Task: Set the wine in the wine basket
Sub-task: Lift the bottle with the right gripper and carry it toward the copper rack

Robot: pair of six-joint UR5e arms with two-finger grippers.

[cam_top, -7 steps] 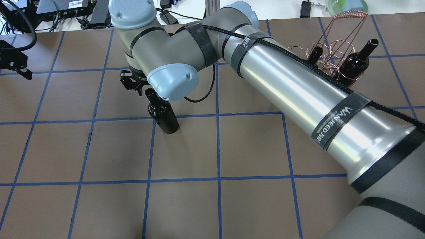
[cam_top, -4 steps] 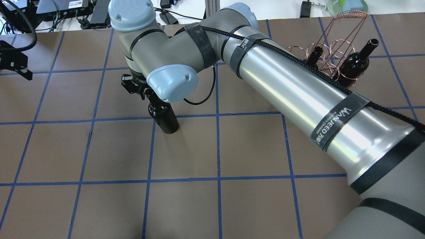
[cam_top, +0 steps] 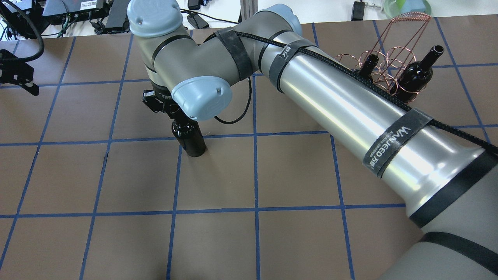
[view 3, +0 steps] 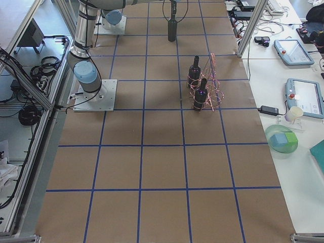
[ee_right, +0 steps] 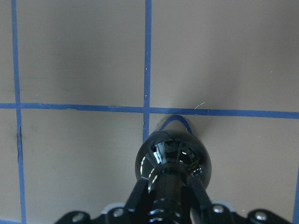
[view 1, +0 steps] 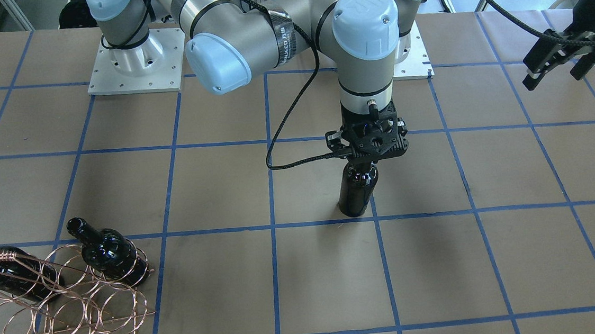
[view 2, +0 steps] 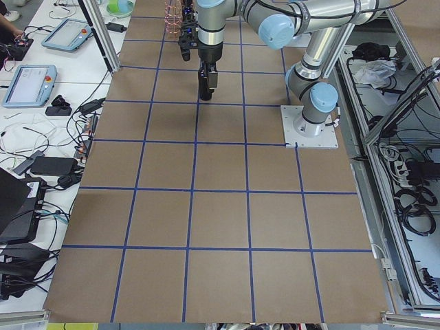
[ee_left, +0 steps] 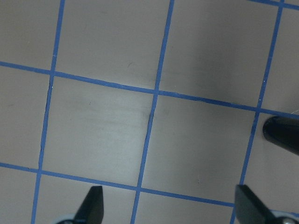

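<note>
A glossy near-black wine bottle (view 1: 357,190) stands upright on the brown table, also seen in the overhead view (cam_top: 191,139). My right gripper (view 1: 365,160) reaches across and is shut on its neck; the right wrist view shows both fingers (ee_right: 138,193) hugging the neck above the bottle's shoulder (ee_right: 174,158). The copper wire wine basket (view 1: 69,307) lies at the far side (cam_top: 383,64) with two identical bottles (view 1: 109,254) (view 1: 11,273) in its rings. My left gripper (view 1: 555,69) is open and empty, hovering off to the side (cam_top: 23,83).
The table is brown with blue tape grid lines (cam_top: 255,175). The right arm's long silver link (cam_top: 350,112) spans the table between the held bottle and the basket. Cables and devices lie beyond the far edge (cam_top: 78,11).
My right gripper has shifted over the bottle's neck and settled onto it; the neck tip, visible earlier, is now hidden under the wrist. The left gripper has barely moved.
</note>
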